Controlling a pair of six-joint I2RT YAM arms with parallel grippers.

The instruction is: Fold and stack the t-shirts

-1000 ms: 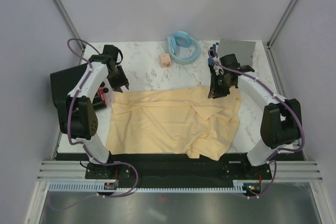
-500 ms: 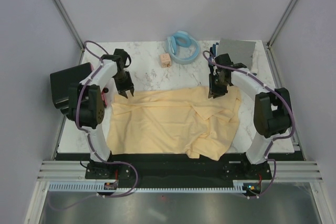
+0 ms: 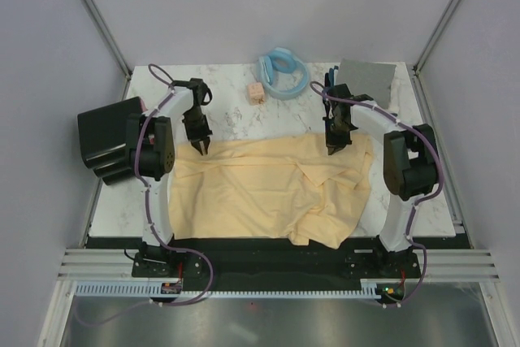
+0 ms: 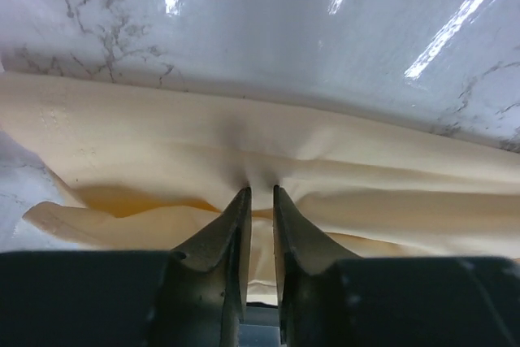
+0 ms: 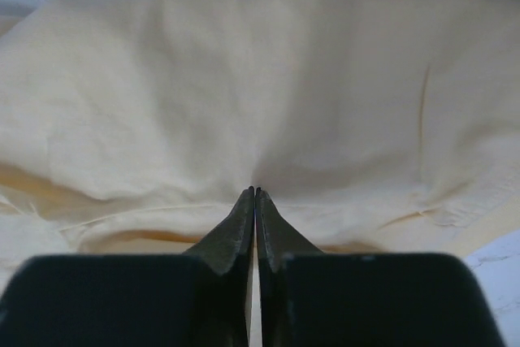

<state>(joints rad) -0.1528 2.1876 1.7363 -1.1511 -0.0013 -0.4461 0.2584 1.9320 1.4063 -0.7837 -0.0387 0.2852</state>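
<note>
**Top view:** A pale yellow-cream t-shirt [image 3: 268, 188] lies spread and rumpled across the middle of the marble table [image 3: 227, 115], reaching the table's 6 o'clock edge. The left gripper [image 3: 201, 145] stands at the shirt's 11 o'clock corner and the right gripper [image 3: 334, 149] at its 1 o'clock corner, both with tips down on the far edge. A light blue ring [image 3: 283, 72] and a small tan cube [image 3: 257, 93] sit at 12 o'clock, apart from the cloth, and a black box [image 3: 106, 140] sits at 9 o'clock. A grey sheet [image 3: 367, 75] at 1 o'clock may be another shirt, but that cannot be told. Sleeves and collar are lost in the folds.

**Left wrist:** The jaws are drawn to a narrow slit and the cloth puckers into the tips, which looks like a pinch. How many layers they hold is hidden.

**Right wrist:** The tips meet on a thin nip of fabric, with creases fanning out from them. The shirt's edge and a strip of marble run across 12 o'clock.

The shirt looks light, limp and unbreakable, so it would likely sag and drag when lifted. The two far corners seem the right hold. So thin a pinch could slip.
</note>
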